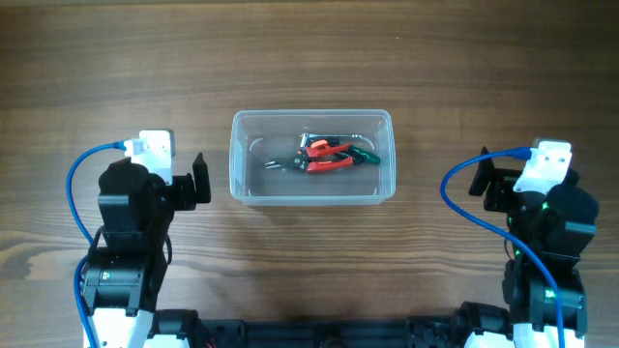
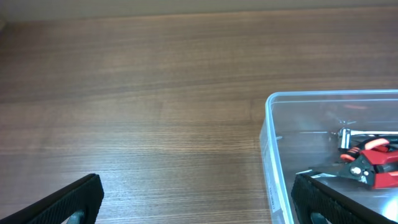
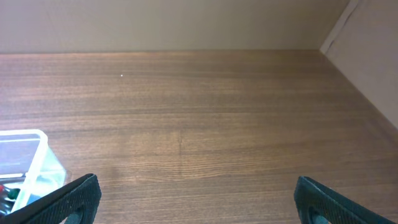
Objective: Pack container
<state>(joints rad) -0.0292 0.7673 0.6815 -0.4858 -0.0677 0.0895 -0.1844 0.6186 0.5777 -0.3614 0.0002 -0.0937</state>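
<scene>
The clear plastic container (image 1: 242, 184) sits at the table's middle. Inside it lie red-handled pliers (image 1: 327, 158), a green-handled tool (image 1: 366, 155) and a small metal piece. The container also shows in the left wrist view (image 2: 272, 134) with the red pliers (image 2: 376, 163) inside, and its corner shows in the right wrist view (image 3: 37, 155). My left gripper (image 1: 200, 181) is open and empty, just left of the container; in its wrist view (image 2: 199, 202) only bare table lies between the fingers. My right gripper (image 1: 481, 180) is open and empty, well right of the container (image 3: 196, 202).
The wooden table (image 1: 309, 58) spreads around the container. A pale wall with a corner edge (image 3: 339, 28) stands beyond the table's far side in the right wrist view.
</scene>
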